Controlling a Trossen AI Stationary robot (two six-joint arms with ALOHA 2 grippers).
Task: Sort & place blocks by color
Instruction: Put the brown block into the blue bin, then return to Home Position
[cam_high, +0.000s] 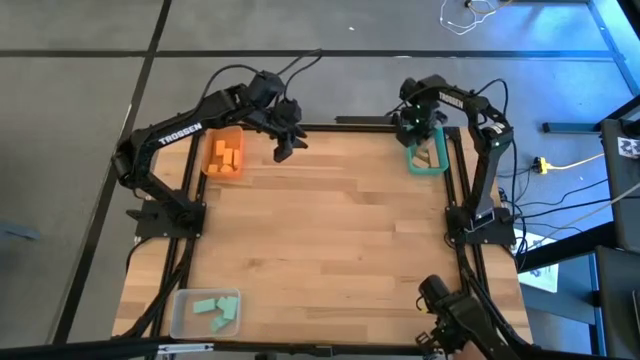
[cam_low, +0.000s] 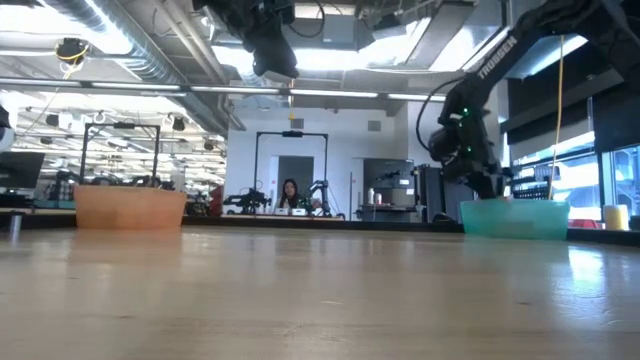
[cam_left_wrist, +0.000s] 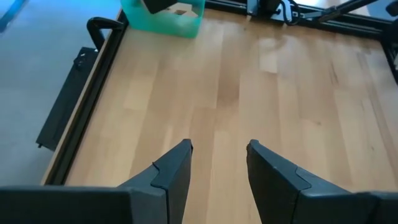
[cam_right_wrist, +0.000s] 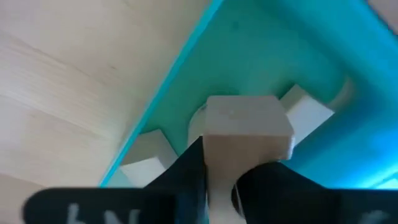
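Observation:
My right gripper (cam_high: 420, 135) hangs over the teal bin (cam_high: 428, 160) at the table's far right corner, shut on a pale wood block (cam_right_wrist: 245, 124). Other pale wood blocks (cam_right_wrist: 146, 162) lie on the bin's floor under it. My left gripper (cam_left_wrist: 217, 168) is open with nothing between its fingers. It hovers above the table's far edge, just right of the orange bin (cam_high: 224, 155), which holds orange blocks (cam_high: 228, 158). Mint-teal blocks (cam_high: 215, 308) lie in the clear bin (cam_high: 182, 300) at the near left corner. My right gripper pinches the pale wood block between its two fingers, which lie on two opposite sides of its upper part (cam_right_wrist: 217, 168). The fingers come from above and point down into the teal bin. The block hangs below them, clear of the blocks on the bin's floor.
A black frame rail (cam_high: 455, 200) runs along the table's edges, close beside the teal bin. The wide middle of the wooden table (cam_high: 330, 240) carries no objects. Beyond the table, in the low view, a person (cam_low: 290, 192) sits far off in the room.

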